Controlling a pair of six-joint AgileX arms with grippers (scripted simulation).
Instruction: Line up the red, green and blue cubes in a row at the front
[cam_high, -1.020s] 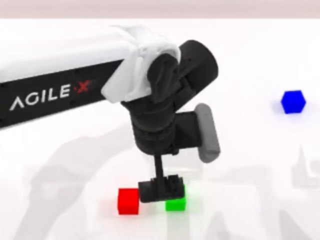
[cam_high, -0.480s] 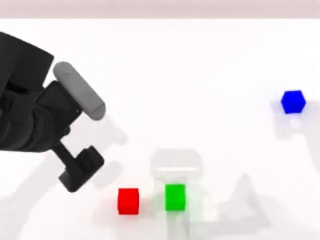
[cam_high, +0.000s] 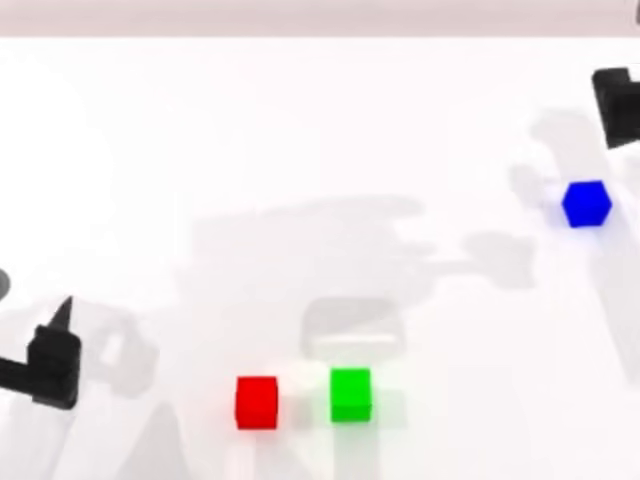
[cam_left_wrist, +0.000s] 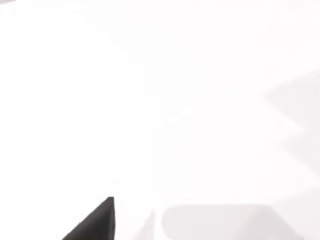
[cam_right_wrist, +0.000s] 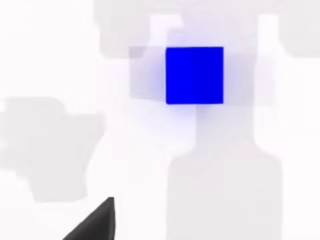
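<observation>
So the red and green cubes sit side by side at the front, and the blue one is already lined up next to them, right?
Not quite. The red cube and green cube do sit side by side at the front, but the blue cube is not lined up next to them: it lies far off, toward the table's back right. The top view shows this.

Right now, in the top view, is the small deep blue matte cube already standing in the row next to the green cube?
No, the small deep blue matte cube sits alone far at the table's right, well apart from the bright green cube.
</observation>
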